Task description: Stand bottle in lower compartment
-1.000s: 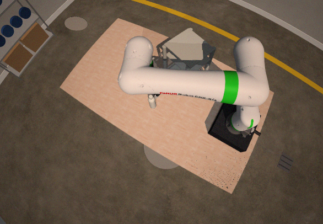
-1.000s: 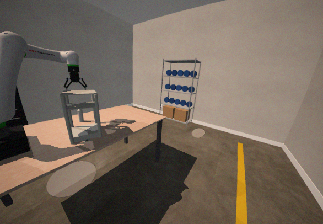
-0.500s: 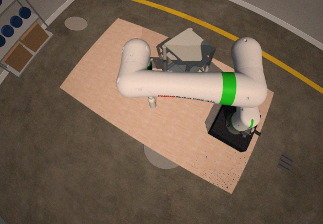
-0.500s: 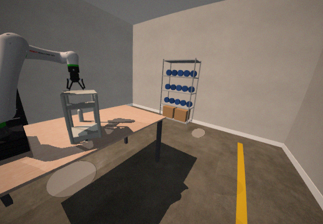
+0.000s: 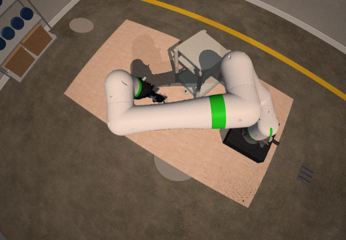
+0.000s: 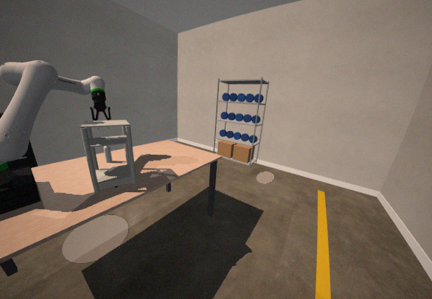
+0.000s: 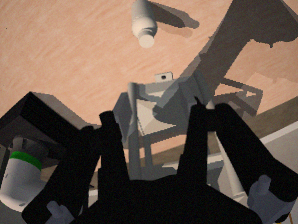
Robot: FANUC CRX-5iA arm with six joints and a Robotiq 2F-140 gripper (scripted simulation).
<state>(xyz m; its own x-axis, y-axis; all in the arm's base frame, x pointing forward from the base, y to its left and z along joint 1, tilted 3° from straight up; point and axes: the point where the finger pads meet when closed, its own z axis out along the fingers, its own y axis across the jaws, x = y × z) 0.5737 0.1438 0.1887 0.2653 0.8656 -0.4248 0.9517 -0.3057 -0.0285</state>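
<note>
The bottle point(image 7: 143, 24) is pale grey and stands on the wooden table, seen from above in the wrist view. In the exterior view it shows through the open posts of the shelving unit. In the top view my forearm hides it. The grey shelving unit point(image 5: 198, 63) point(image 7: 160, 129) stands on the table near the far edge. My gripper point(image 5: 159, 97) point(image 6: 100, 117) point(image 7: 154, 98) hangs high over the table, beside the unit and well above the bottle. Its fingers are partly drawn in, apart, with nothing between them.
My black base pedestal point(image 5: 248, 142) stands at the table's right end. My long forearm point(image 5: 188, 113) stretches across the table's middle. A tall wire rack point(image 6: 240, 121) with blue items and brown boxes stands against the far wall, away from the table.
</note>
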